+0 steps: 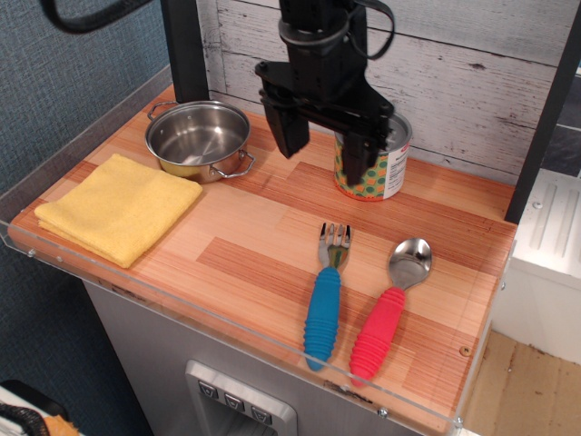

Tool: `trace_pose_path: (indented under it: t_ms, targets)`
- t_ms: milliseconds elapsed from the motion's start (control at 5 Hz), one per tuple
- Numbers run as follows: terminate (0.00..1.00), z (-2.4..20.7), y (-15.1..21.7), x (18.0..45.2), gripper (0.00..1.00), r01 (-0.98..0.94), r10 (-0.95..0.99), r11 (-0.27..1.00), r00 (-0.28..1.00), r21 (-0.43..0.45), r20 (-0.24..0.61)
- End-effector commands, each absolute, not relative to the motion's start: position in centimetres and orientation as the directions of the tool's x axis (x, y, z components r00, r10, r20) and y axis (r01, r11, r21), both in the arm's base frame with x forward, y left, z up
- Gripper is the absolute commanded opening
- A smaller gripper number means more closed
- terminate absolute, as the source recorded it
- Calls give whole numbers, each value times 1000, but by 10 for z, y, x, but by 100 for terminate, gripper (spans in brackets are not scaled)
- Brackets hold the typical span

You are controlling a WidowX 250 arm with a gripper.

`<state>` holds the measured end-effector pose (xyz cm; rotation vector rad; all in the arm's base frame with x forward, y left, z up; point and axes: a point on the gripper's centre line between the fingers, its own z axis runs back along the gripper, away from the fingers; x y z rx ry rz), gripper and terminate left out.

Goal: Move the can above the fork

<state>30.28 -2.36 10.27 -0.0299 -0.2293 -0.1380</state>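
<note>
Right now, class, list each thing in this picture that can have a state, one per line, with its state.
gripper: open, jaws wide, holding nothing
can: upright, lid on, beyond the fork's tines
fork: lying flat, tines toward the wall
spoon: lying flat, bowl up
pot: upright, empty
yellow cloth: folded, flat
</note>
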Motion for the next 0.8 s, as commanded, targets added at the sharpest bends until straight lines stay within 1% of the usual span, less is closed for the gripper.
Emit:
trace_pose_path:
  t_ms: [0,200,400,600]
  targets:
    - [0,113,-59,285,100,183,-164,982,946,-44,278]
    - [0,112,-80,286,100,163,-130,980,957,-111,261]
    - [0,109,-94,287,100,166,-127,974,964,-155,234]
    - [100,109,-94,287,100,166,-127,974,964,-155,234]
